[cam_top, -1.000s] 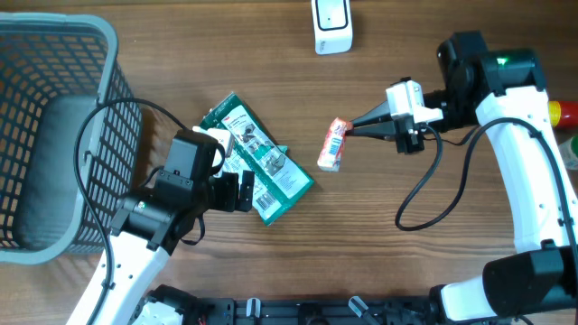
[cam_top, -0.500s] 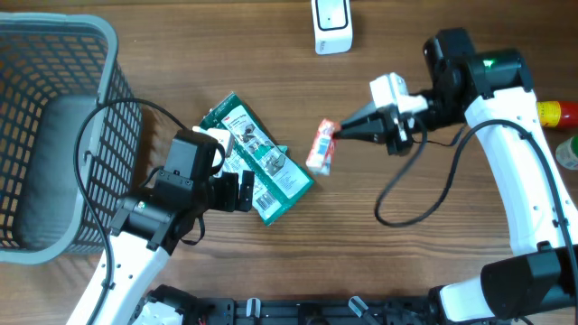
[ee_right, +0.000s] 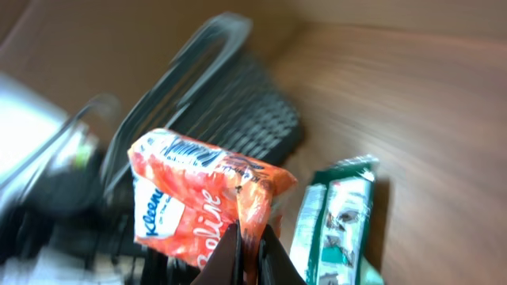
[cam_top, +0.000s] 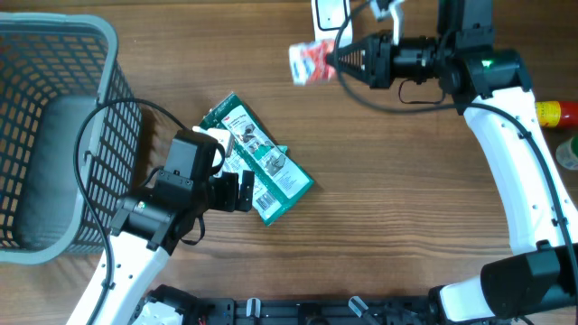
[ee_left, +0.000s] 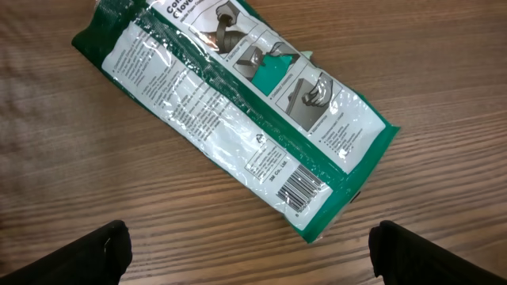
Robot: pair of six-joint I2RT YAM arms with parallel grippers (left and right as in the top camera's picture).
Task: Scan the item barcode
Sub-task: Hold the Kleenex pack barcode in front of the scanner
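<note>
Overhead, the right tool (cam_top: 336, 56) is pinched shut on 1 edge of the orange tissue pack (cam_top: 310, 61), which hangs just beside the white scanner (cam_top: 331, 11). I judge this pack light, soft and slippery in its film, so the sealed edge seems the best hold. The left tool (cam_top: 244, 191) stands wide over the green packet (cam_top: 257, 158) on the tabletop (cam_top: 406, 181). The wire basket (cam_top: 54, 27) shows no item inside.

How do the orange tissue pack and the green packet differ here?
The orange tissue pack is held aloft, pinched in the right gripper; the green packet lies flat on the table, ungripped. The orange pack is smaller and crumpled; the green packet is longer and flatter, barcode up. Both are plastic-wrapped.
</note>
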